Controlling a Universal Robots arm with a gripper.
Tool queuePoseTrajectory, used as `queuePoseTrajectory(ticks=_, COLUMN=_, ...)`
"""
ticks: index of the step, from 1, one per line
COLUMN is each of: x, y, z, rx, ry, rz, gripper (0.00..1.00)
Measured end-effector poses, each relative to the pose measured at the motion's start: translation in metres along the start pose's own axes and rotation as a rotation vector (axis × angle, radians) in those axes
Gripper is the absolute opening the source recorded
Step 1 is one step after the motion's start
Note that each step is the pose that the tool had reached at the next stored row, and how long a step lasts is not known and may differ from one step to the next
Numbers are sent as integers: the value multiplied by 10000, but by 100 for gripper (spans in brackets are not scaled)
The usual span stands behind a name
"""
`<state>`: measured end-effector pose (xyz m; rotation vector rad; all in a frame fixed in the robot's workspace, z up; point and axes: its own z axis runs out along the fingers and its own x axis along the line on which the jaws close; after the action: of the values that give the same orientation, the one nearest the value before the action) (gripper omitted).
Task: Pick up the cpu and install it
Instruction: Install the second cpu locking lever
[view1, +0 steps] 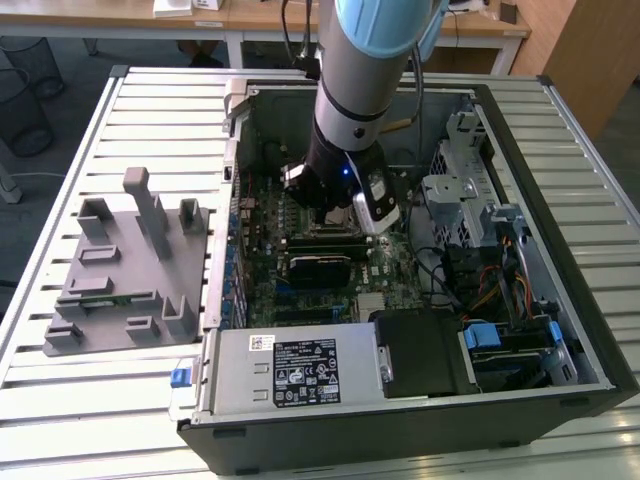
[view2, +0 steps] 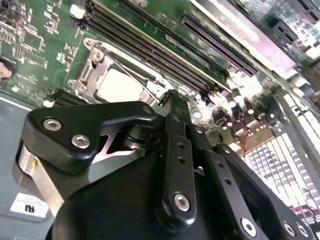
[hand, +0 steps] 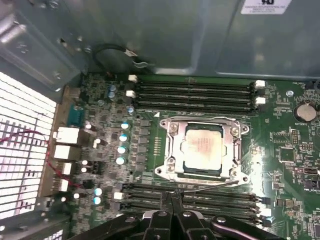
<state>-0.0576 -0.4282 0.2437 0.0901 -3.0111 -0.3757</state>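
Arm inside the open computer case (view1: 590, 330), fingers (hand: 172, 210) pressed together and empty.
The cpu (hand: 202, 148) lies flat in the socket frame (hand: 170, 150) on the motherboard (hand: 290, 165), apart from the fingers, whose tips hang over the memory slots (hand: 200, 200) just beside it. Slot rows flank the socket; the case wall stands well clear.
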Motion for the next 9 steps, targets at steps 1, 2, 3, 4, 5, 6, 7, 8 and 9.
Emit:
queuePoseTrajectory(ticks=1, x=-26, y=-4, z=15, rx=-3, ry=17, rz=6, gripper=11)
queuePoseTrajectory(ticks=2, x=-51, y=-8, z=28, rx=-4, ry=35, rz=13, gripper=11)
queuePoseTrajectory(ticks=3, x=-67, y=-13, z=42, rx=-7, ry=51, rz=19, gripper=11)
queuePoseTrajectory(ticks=4, x=-70, y=-17, z=57, rx=-10, ry=61, rz=21, gripper=11)
queuePoseTrajectory(ticks=5, x=-72, y=-20, z=72, rx=-11, ry=63, rz=23, gripper=11)
queuePoseTrajectory(ticks=6, x=-70, y=-24, z=86, rx=-12, ry=64, rz=25, gripper=11)
queuePoseTrajectory(ticks=7, x=-63, y=-27, z=101, rx=-16, ry=64, rz=23, gripper=11)
queuePoseTrajectory(ticks=8, x=-52, y=-29, z=112, rx=-23, ry=64, rz=22, gripper=11)
queuePoseTrajectory(ticks=9, x=-40, y=-31, z=121, rx=-38, ry=64, rz=20, gripper=11)
